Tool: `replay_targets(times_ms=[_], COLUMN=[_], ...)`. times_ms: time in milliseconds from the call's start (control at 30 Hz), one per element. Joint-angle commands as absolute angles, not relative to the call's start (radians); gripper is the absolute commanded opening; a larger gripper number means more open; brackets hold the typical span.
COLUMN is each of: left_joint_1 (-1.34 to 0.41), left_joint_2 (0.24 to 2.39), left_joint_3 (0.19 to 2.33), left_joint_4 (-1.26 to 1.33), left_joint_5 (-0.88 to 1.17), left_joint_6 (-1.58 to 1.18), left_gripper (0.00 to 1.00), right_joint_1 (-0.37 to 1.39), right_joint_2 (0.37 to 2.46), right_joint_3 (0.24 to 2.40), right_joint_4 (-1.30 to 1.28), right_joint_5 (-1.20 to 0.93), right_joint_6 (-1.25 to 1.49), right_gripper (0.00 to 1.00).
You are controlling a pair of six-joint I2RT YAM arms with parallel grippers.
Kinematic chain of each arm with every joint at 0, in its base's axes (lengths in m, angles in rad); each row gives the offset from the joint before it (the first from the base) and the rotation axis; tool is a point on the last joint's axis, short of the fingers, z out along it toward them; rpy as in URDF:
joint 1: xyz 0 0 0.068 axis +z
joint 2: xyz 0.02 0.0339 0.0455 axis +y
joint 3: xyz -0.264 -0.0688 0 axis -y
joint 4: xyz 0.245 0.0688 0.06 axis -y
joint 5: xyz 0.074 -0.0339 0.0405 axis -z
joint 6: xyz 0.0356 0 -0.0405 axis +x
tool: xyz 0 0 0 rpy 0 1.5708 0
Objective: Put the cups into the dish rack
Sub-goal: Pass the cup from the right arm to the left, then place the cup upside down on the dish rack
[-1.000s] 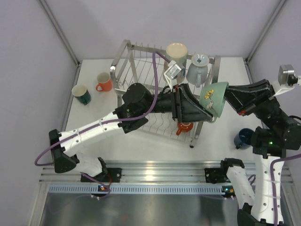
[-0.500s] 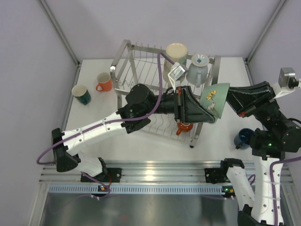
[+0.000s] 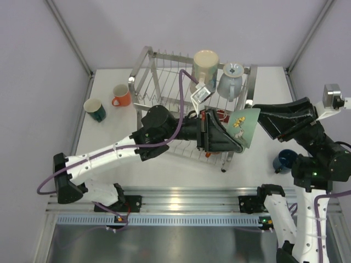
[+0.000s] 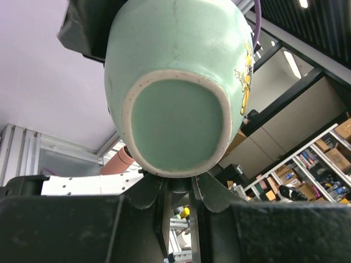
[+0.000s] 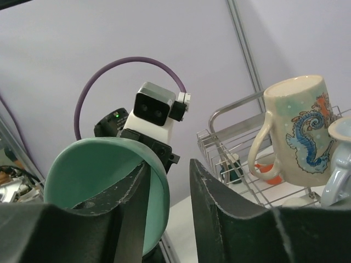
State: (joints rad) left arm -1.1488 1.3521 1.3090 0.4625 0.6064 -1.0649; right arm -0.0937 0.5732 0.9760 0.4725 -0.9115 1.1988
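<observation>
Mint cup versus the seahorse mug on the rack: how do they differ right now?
Mint cup is round-bellied, narrowing to its base; seahorse mug is tall and straight-sided. Mint cup is green with yellow print; seahorse mug is cream with blue print. Mint cup hangs tilted in the left gripper, off the dish rack; seahorse mug stands on it. Both carry printed decoration.

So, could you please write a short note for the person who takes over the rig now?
Left gripper: shut on the mint cup, held up at the dish rack's right side.
Right gripper: open, astride that cup's rim.
Done: printed mug and pale blue-grey cup on the rack's top.
To do: mint cup, plus orange cup, teal cup, navy cup on the table.
</observation>
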Motion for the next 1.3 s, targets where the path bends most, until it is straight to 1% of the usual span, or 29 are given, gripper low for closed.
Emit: replay_targets(times_ms=[0,33,67,100,133,200,233,300,333,500,533,700,867,967,1200,1267], left_joint_1=[-1.163,-1.163,-1.163,-1.163,-1.163,-1.169,-1.170,-1.183,-1.186,-1.206,-1.206,-1.206,-1.206,-1.206,-1.206,-1.204], left_joint_2=[1.279,1.273,1.258,1.250,1.237,1.192,1.177,1.134,1.121,1.028,1.000,0.945,0.914,0.920,0.957,0.980], left_joint_3=[1.298,1.289,1.267,1.255,1.241,1.198,1.178,1.170,1.163,1.105,1.083,1.005,0.911,0.873,0.790,0.785], left_joint_4=[0.462,0.450,0.437,0.411,0.399,0.355,0.286,0.198,0.105,-0.070,-0.092,-0.244,-0.299,-0.337,-0.345,-0.371], left_joint_5=[0.658,0.666,0.679,0.686,0.686,0.675,0.664,0.626,0.606,0.505,0.473,0.335,0.195,0.114,0.011,-0.063], left_joint_6=[-1.009,-1.000,-0.999,-0.985,-0.977,-0.950,-0.912,-0.856,-0.804,-0.720,-0.703,-0.675,-0.683,-0.689,-0.752,-0.758], left_gripper=[0.00,0.00,0.00,0.00,0.00,0.00,0.00,0.00,0.00,0.00,0.00,0.00,0.00,0.00,0.00,0.00], right_joint_1=[-0.086,-0.086,-0.084,-0.086,-0.086,-0.084,-0.086,-0.086,-0.086,-0.086,-0.086,-0.086,-0.084,-0.086,-0.086,-0.086], right_joint_2=[0.568,0.565,0.565,0.561,0.561,0.557,0.557,0.557,0.557,0.557,0.558,0.563,0.555,0.554,0.565,0.563], right_joint_3=[1.000,1.000,1.005,1.015,1.025,1.045,1.064,1.083,1.098,1.144,1.172,1.262,1.270,1.281,1.362,1.364], right_joint_4=[0.446,0.434,0.422,0.408,0.366,0.312,0.289,0.239,0.226,0.114,0.086,-0.089,-0.129,-0.150,-0.267,-0.268], right_joint_5=[-0.894,-0.896,-0.902,-0.907,-0.908,-0.913,-0.913,-0.916,-0.914,-0.893,-0.884,-0.802,-0.781,-0.775,-0.733,-0.726], right_joint_6=[1.154,1.151,1.137,1.125,1.111,1.062,1.046,1.016,1.008,0.944,0.927,0.821,0.795,0.772,0.669,0.663], right_gripper=[0.36,0.39,0.45,0.48,0.54,0.60,0.66,0.72,0.80,0.98,0.99,0.99,0.99,0.99,0.99,0.99])
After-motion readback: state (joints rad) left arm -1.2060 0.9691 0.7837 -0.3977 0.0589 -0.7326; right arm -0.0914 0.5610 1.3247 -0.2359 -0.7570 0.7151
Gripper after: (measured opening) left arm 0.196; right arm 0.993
